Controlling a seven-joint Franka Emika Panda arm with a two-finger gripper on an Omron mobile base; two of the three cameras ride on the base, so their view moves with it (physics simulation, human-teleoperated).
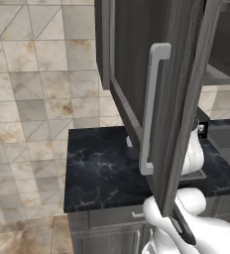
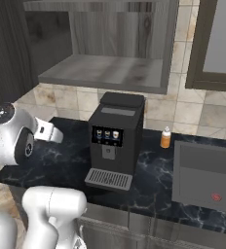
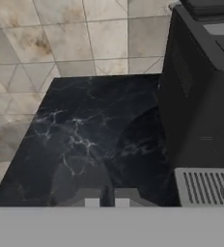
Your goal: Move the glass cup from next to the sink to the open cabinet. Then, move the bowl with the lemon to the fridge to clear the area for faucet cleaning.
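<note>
Black marbled countertop [image 3: 85, 130] carries a dark coffee machine [image 2: 116, 138], the landmark for this scene. Gripper [image 3: 107, 198]: in the hand view its two fingertips stand slightly apart with nothing between them, hovering over bare counter just left of the machine's grated drip tray [image 3: 205, 185]. Open cabinet [image 1: 151, 74]: its wood-grain door with the pale bar handle [image 1: 150, 106] hangs swung out to the left of the machine in the left base view; the shelf [image 2: 103, 70] directly above the machine looks bare as far as it can be seen, and no glass cup can be made out on it. Sink [image 2: 205, 177]: sunk into the counter to the right of the machine, red mark on its floor, with a small orange bottle [image 2: 166, 137] between the two. Judged progress: whether the cup step is finished cannot be told; the bowl-and-lemon transfer appears still to come.
</note>
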